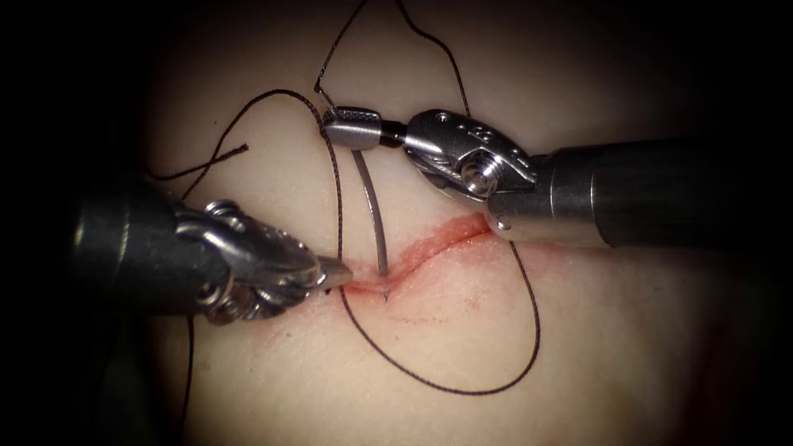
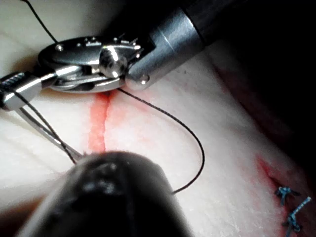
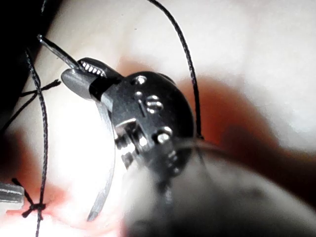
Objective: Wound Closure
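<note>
Endoscope view: the right pincer (image 1: pixel 351 126) is pressed together on the curved needle (image 1: pixel 373 216) near its swaged end, where the thread (image 1: pixel 462 363) joins. The needle arcs down from the pincer, and its tip enters the tissue (image 1: pixel 578 347) at the cut (image 1: pixel 429 244), left of the cut's middle. The left pincer (image 1: pixel 334 271) lies at the cut's left end, pressed together, its tip touching the thread; whether it pinches the thread cannot be told. The thread loops wide over the tissue below the cut. Red fluid (image 1: pixel 462 235) lines the cut. A knot (image 3: pixel 35 208) sits by the left pincer's tip in the right wrist view.
</note>
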You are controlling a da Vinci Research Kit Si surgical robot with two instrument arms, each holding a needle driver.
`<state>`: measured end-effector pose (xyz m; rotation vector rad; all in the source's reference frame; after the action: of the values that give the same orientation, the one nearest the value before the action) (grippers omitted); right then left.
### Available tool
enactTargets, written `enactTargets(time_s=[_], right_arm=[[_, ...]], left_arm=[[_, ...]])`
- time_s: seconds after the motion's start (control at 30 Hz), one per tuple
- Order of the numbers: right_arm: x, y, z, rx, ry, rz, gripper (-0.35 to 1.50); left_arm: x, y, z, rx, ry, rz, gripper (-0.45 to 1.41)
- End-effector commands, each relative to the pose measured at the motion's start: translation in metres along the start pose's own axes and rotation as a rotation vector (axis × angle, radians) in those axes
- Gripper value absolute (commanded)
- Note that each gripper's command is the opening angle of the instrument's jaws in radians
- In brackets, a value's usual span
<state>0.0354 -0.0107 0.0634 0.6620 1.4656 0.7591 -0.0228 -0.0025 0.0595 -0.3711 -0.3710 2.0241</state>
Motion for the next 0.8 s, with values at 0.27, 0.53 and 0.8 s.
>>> enactTargets(time_s=[0.27, 0.53, 0.8], right_arm=[[-0.0001, -0.0003, 0.0012, 0.011, -0.004, -0.001, -0.35], [0.0002, -0.0009, 0.0013, 0.02, -0.001, 0.016, -0.35], [-0.0001, -0.0008, 0.0012, 0.025, 0.0, 0.085, -0.35]], left_arm=[[-0.0002, -0.0025, 0.0053, 0.059, 0.043, 0.018, -0.45], [-0.0007, -0.0023, 0.0067, 0.073, 0.034, 0.015, -0.45], [-0.0016, -0.002, 0.0077, 0.083, -0.012, 0.009, -0.45]])
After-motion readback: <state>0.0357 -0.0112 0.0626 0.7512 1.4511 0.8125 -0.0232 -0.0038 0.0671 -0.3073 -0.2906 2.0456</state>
